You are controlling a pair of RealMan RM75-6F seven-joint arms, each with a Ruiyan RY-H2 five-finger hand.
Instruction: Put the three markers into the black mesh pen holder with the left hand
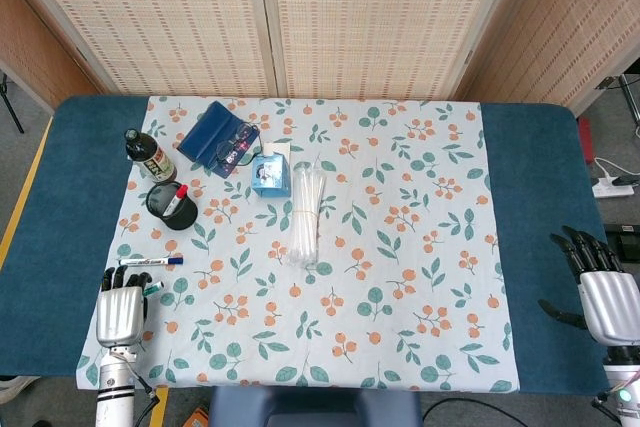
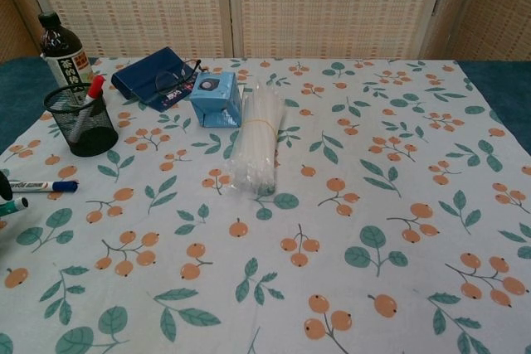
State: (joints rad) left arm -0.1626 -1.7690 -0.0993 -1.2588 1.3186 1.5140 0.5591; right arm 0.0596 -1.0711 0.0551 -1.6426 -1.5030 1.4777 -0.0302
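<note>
The black mesh pen holder [image 1: 169,206] [image 2: 80,122] stands at the cloth's left side with a red-capped marker [image 1: 176,196] [image 2: 90,92] upright in it. A blue-capped marker [image 1: 150,261] [image 2: 38,186] lies flat on the cloth in front of the holder. My left hand [image 1: 120,313] is just below it at the cloth's near left corner and grips a green marker [image 1: 152,289] [image 2: 12,205], whose tip pokes out tilted. In the chest view only a dark fingertip [image 2: 4,189] of that hand shows. My right hand [image 1: 604,299] hangs open, fingers spread, off the table's right edge.
A dark bottle [image 1: 149,155] [image 2: 65,51] stands right behind the holder. A blue case with glasses [image 1: 218,138] [image 2: 158,78], a small blue box [image 1: 270,174] [image 2: 217,97] and a clear bundle of straws [image 1: 305,215] [image 2: 257,143] lie toward the middle.
</note>
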